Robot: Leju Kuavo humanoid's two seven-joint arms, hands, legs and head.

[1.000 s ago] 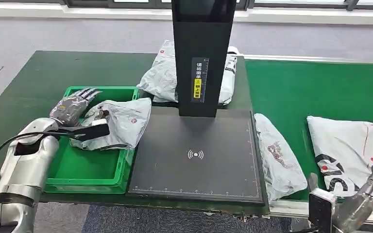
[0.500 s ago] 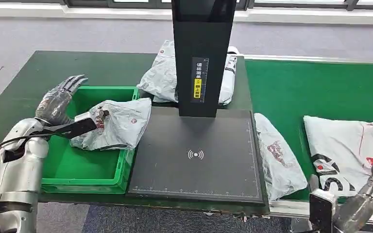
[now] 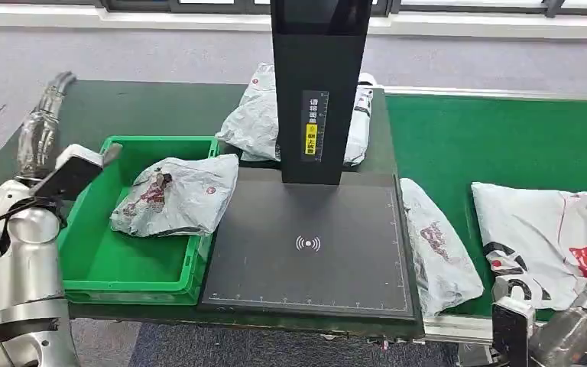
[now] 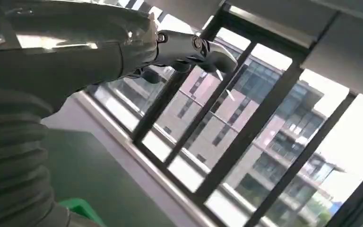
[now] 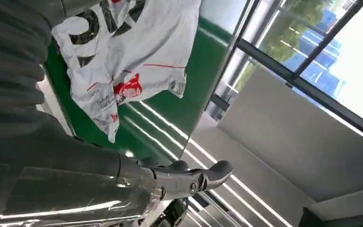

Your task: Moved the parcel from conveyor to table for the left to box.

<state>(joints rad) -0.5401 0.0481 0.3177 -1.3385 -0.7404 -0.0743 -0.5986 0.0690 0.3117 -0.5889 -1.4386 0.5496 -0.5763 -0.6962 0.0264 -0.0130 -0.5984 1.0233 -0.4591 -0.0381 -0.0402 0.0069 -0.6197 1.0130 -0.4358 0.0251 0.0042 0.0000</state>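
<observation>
We are seeing a crumpled grey poly-bag parcel [image 3: 174,196] with a red mark lying in the green box [image 3: 134,264], its right end resting over the box's rim beside the dark scanner pad. On the green conveyor [image 3: 497,138], a larger white parcel [image 3: 546,237] with black and red print is lying flat, near the belt's front edge.

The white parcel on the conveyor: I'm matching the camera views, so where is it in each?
Head view: white parcel at far right on the green conveyor belt.
Right wrist view: the parcel fills the upper left.
Left wrist view: not in it.
Shared landmark: the belt.
</observation>
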